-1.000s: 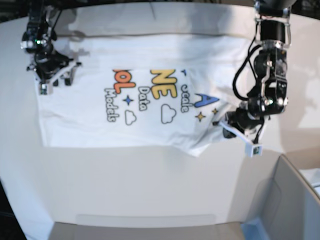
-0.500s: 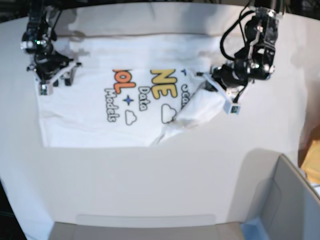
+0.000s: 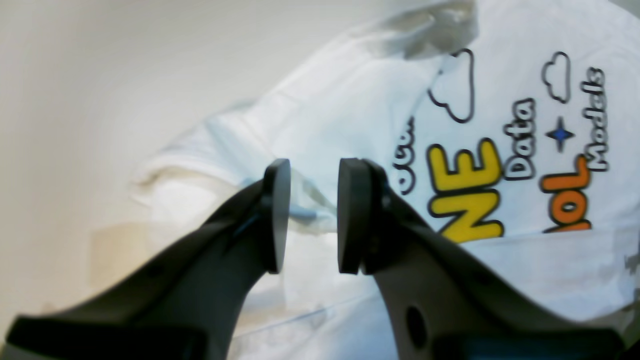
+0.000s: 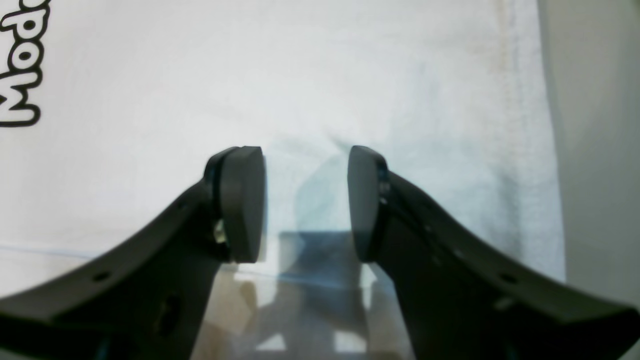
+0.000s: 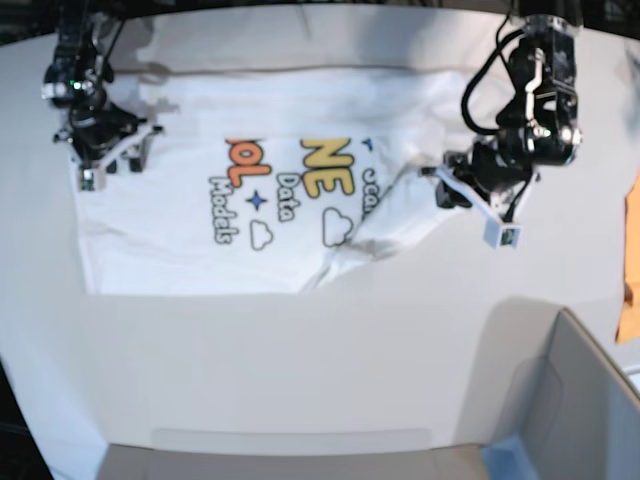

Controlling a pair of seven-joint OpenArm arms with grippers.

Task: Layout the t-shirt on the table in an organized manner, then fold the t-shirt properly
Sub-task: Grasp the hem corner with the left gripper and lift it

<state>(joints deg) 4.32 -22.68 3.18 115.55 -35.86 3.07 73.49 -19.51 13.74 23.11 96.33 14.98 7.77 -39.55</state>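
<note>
Here, left pincer (image 5: pixel 468 208) parted, empty, beside the t-shirt's (image 5: pixel 180 235) folded flap, right pincer (image 5: pixel 108 160) parted over its corner.

A grey bin (image 5: pixel 575 400) with a blue corner (image 5: pixel 507 458) sits at the table's near right corner, and an orange cloth (image 5: pixel 629 260) shows beyond the table's right edge.

both end effectors (image 3: pixel 310 220) (image 4: pixel 305 200) — agape, empty
</note>
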